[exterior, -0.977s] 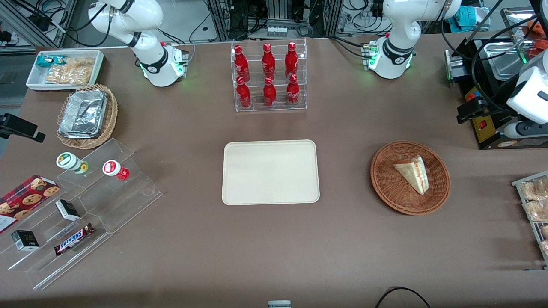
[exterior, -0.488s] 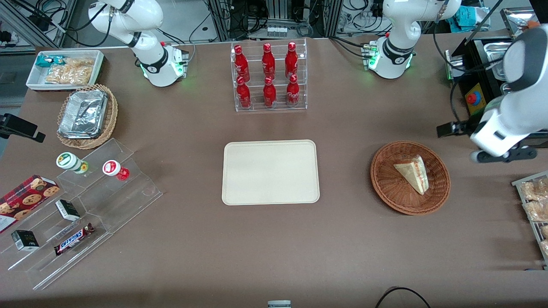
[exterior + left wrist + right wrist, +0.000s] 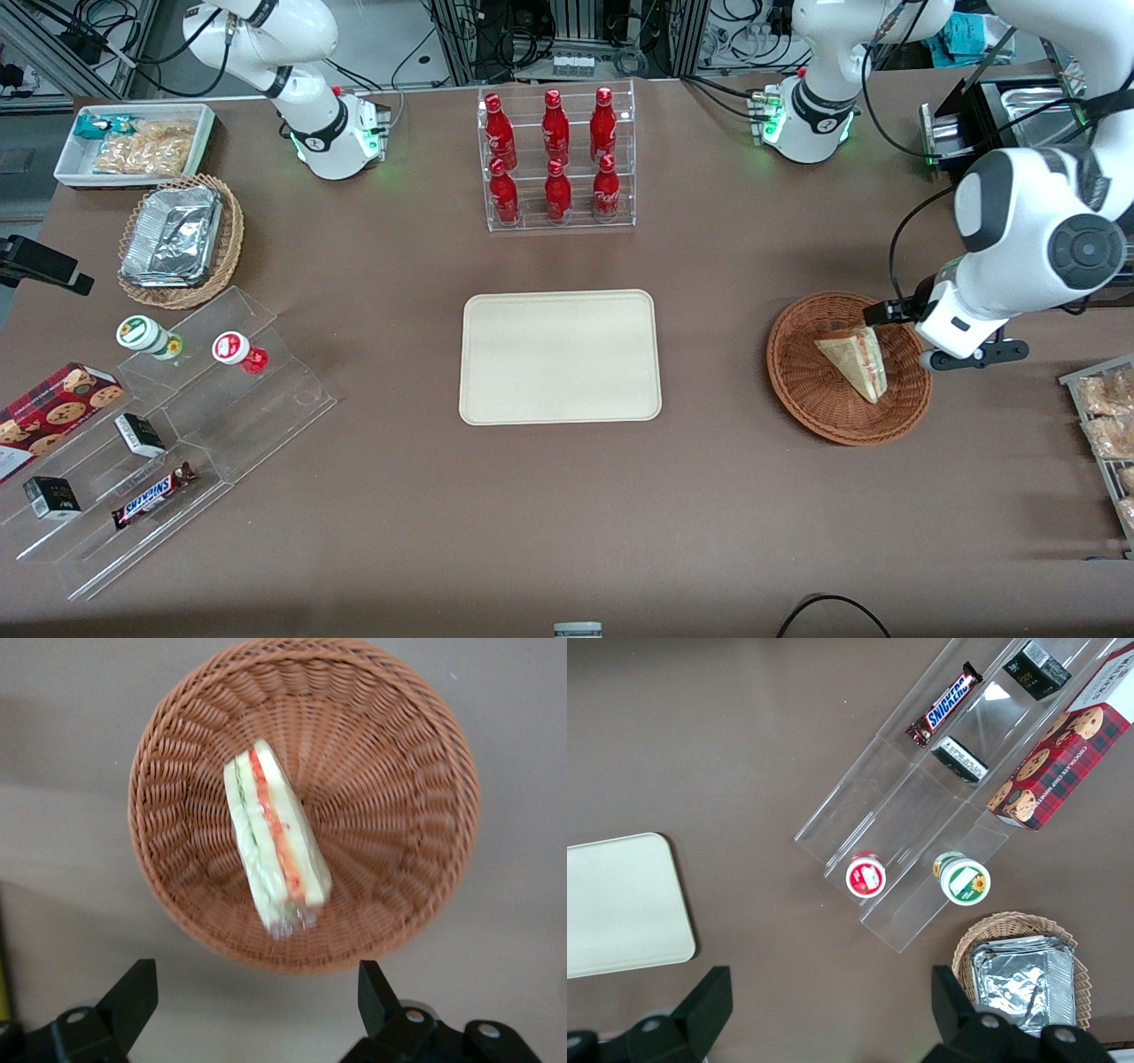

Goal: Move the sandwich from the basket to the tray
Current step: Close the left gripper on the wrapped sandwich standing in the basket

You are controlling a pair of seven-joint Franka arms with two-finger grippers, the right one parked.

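Approaching stage: tool above the basket, sandwich not yet grasped, tray bare.

Desk (image 3: 709,496): brown, wide bare stretch between basket and tray, so the carry toward the parked arm's end looks unobstructed. Tray (image 3: 560,357): cream, flat, low rim, nothing on it; any spot inside the rim would serve. Basket (image 3: 802,390): reddish-brown wicker, shallow, its raised rim ringing the sandwich; in my judgement the descent must clear that rim. Tool (image 3: 257,1005): hovering over the basket's edge on the working arm's side, jaws released and spread wide, touching nothing. Sandwich (image 3: 276,846): triangular wedge lying in the basket near its centre, red filling stripe facing up; the next move likely calls for centring the jaws astride the wedge, then lowering and closing.
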